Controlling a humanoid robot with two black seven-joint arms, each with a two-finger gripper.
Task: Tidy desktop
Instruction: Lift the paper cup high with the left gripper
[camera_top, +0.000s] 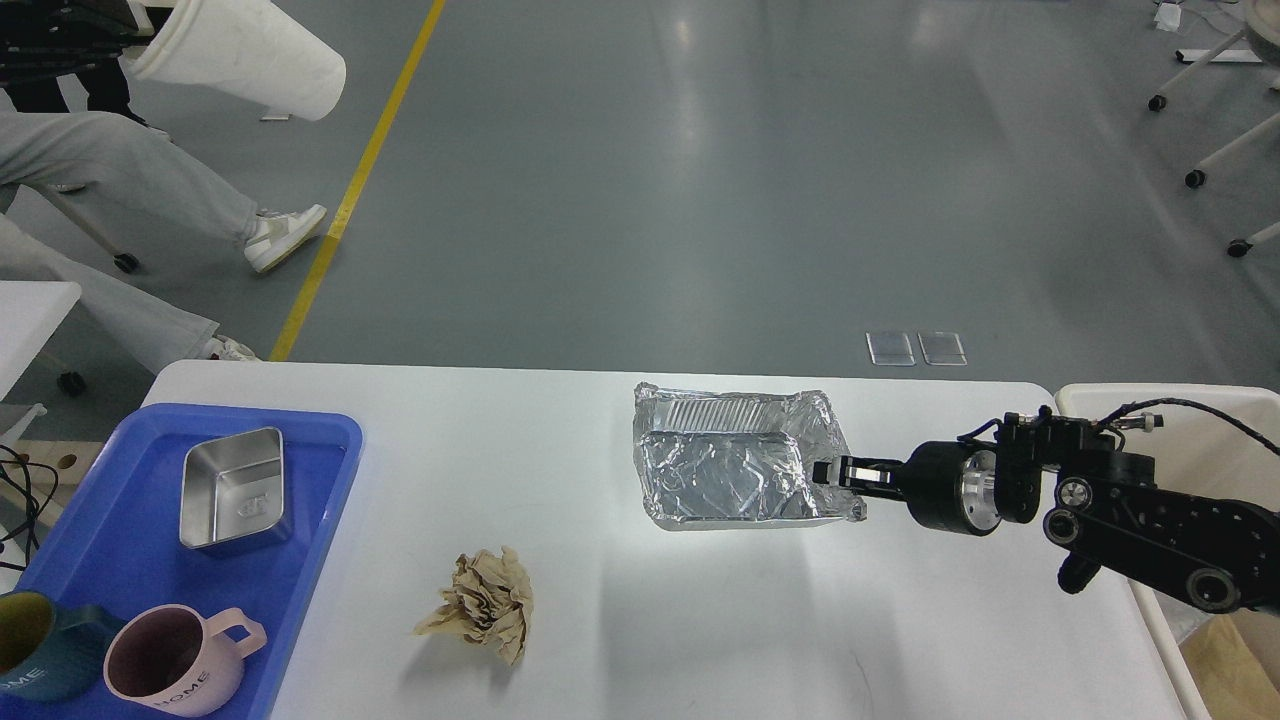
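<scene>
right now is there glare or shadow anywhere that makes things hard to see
Head view: the foil tray shines brightly and its crinkles throw glints, so its right rim is hard to trace where the right gripper meets it; the fingers read as closed there. The tray casts a soft shadow onto the desktop. Overhead lights leave pale streaks on the grey floor. The crumpled paper is sharp.

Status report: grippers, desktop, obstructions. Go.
Right gripper shut on foil tray rim; left gripper holding a white cup. Desktop untidy: crumpled paper loose. No obstruction seen.
</scene>
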